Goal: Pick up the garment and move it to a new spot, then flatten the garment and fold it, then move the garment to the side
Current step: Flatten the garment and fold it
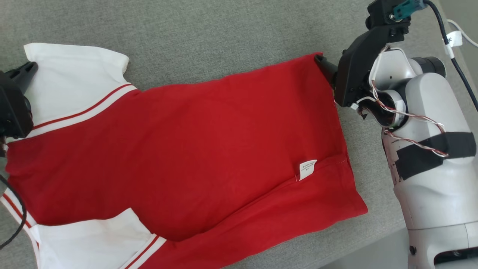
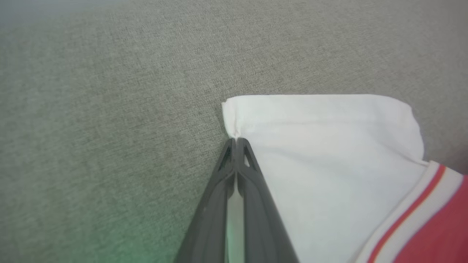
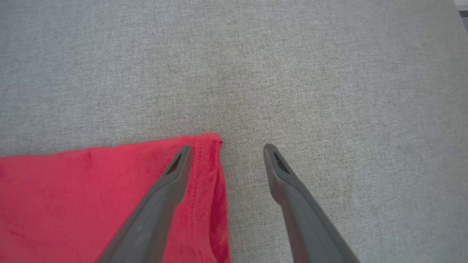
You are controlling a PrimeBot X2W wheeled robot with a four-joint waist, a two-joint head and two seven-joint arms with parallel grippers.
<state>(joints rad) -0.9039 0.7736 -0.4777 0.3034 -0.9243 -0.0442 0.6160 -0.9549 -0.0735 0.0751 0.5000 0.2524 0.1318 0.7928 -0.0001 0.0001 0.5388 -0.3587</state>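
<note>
The left end effector [image 2: 236, 140] pinches the shirt [image 1: 194, 142] by its white sleeve [image 2: 329, 146], fingers pressed together; the right end effector [image 3: 226, 148], spread, straddles the red corner [image 3: 214, 140].

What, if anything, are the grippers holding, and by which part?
The left gripper pinches the garment by the corner of its sleeve; the right gripper, open, holds nothing.

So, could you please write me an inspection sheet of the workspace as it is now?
Surface: grey woven cloth, flat.
Job's things: red garment with white sleeves, spread out; white label showing.
Clutter: nothing seen.
Grippers: left gripper shut on a white sleeve corner; right gripper open, one finger over the red hem corner, the other over bare cloth.
Cables: black cable by the right wrist; thin twisted wires along that arm.
Surroundings: pale strip past the surface's edge, unclear what.
</note>
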